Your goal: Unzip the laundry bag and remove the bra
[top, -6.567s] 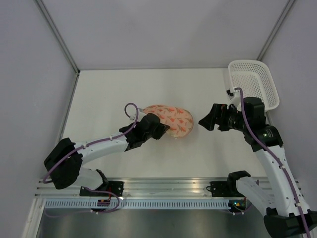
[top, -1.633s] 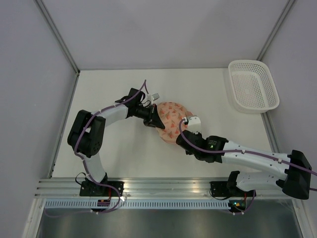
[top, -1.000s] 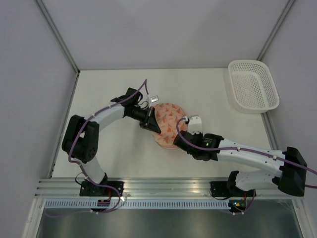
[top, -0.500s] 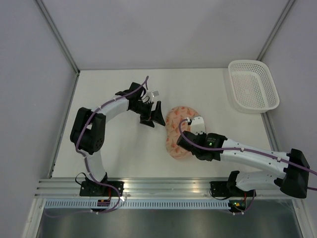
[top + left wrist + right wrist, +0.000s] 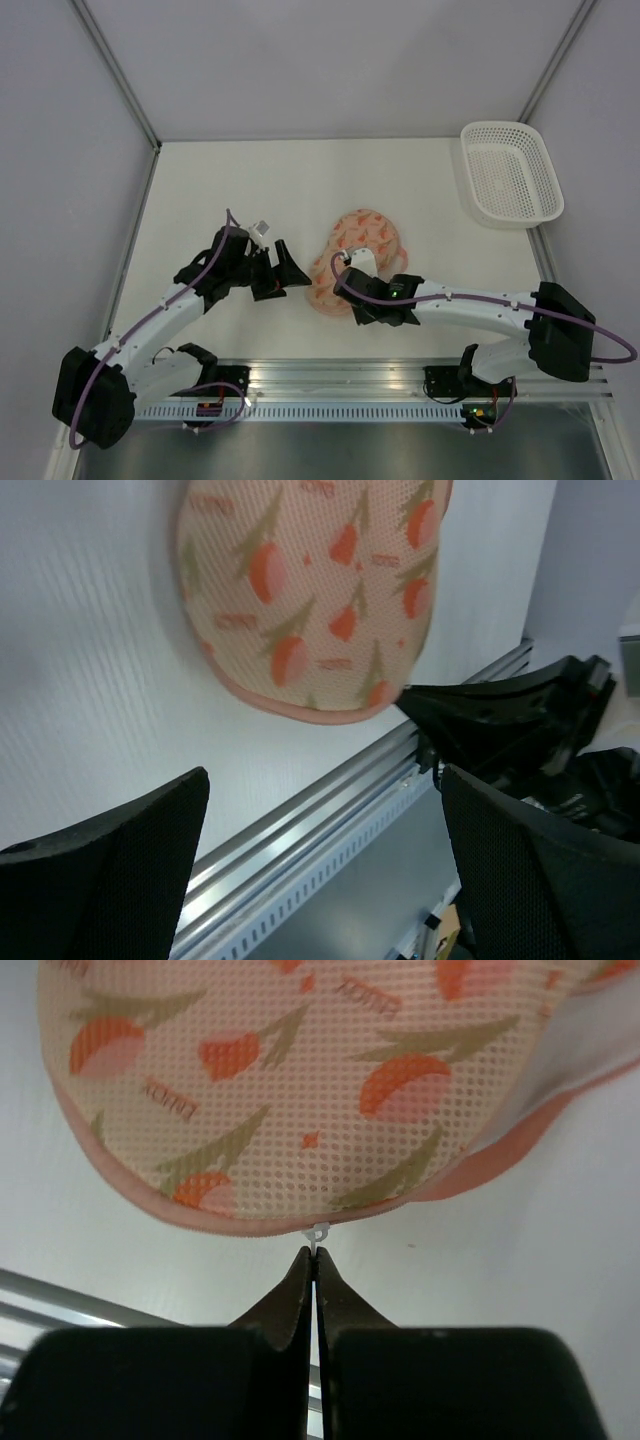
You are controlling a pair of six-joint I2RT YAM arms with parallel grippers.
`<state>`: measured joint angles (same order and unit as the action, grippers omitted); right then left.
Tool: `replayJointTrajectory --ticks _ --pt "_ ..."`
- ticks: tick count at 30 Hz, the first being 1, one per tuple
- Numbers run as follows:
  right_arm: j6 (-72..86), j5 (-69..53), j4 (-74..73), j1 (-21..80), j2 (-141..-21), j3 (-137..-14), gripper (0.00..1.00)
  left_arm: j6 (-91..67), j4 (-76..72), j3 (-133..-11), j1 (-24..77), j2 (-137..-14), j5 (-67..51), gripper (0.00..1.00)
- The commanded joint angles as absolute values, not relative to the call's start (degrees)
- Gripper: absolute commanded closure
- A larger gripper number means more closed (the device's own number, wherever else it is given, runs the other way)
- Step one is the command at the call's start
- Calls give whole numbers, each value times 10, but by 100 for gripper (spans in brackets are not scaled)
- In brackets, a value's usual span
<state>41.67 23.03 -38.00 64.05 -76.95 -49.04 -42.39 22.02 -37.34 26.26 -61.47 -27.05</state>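
I see the laundry bag (image 5: 345, 245) lying on the bench (image 5: 220, 190), about in the middle and a little toward the near rail (image 5: 330, 375). In the top view its near end is covered by the right arm's wrist, so I cannot follow the full outline there.

Both wrist views cut the bag off at the top edge and show only one rounded lobe with its pink trim.

The right claw (image 5: 314, 1256) is fully closed, the two fingers pressed flat together. A tiny white zip pull (image 5: 318, 1231) stands out directly at their tips, on the pink edge of the bag. Only its small ring is visible. The rest seems to be pinched between the fingers, but it is too small to see well.

At the right side of the right wrist view there is a pale strip under the printed mesh. I cannot tell if this is lining or an open seam. The inside of the bag is hidden, and I cannot make out the bra in any view.

The left claw (image 5: 322, 780) is spread wide and holds nothing. It is just beside the left edge of the bag and not touching it. Its fingers are out of focus and cut off at the bottom corners.

The white basket (image 5: 510, 175) stands at the far right corner, well apart.
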Motion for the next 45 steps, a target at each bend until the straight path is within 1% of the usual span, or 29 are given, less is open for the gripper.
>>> replayJointTrajectory --ticks 1,4,9,16,18,22,27,29,32,33,34,35,36,37,38,39,44,45 --pt "404 128 -237 667 -809 -498 100 -567 169 -328 270 -568 -269 0" --pt "406 76 -169 681 -842 -509 100 -613 157 -298 276 -534 -279 0" --pt "409 62 -129 686 -879 -532 100 -678 119 -243 283 -504 -258 0" --pt "401 83 -120 687 -863 -531 100 -736 60 -191 292 -542 -253 0" --pt "399 83 -115 687 -856 -527 99 -754 53 -179 295 -548 -223 0" --pt "400 79 -113 686 -856 -525 99 -809 -24 -149 298 -565 -187 0" --pt "397 76 -110 687 -853 -520 100 -824 -56 -170 305 -621 -126 1" --pt "396 72 -110 686 -850 -519 100 -831 -74 -178 306 -640 -122 4" --pt "392 69 -115 687 -847 -517 99 -828 -110 -193 308 -675 -127 22" --pt "393 69 -119 687 -846 -516 99 -827 -121 -198 308 -683 -127 43" --pt "393 69 -120 687 -845 -515 100 -826 -124 -200 308 -692 -130 55" --pt "393 73 -123 687 -842 -514 99 -826 -124 -206 308 -695 -130 76" --pt "393 76 -132 686 -841 -514 100 -826 -123 -207 308 -697 -129 82" --pt "393 81 -137 687 -840 -515 99 -825 -121 -207 308 -697 -127 87" --pt "393 86 -144 686 -840 -518 100 -824 -120 -209 308 -696 -123 94" --pt "393 87 -155 686 -841 -519 100 -824 -117 -207 308 -694 -121 97" --pt "388 110 -218 686 -855 -540 100 -810 -100 -200 308 -678 -106 98" --pt "388 126 -248 687 -857 -544 100 -804 -94 -200 304 -676 -105 98"
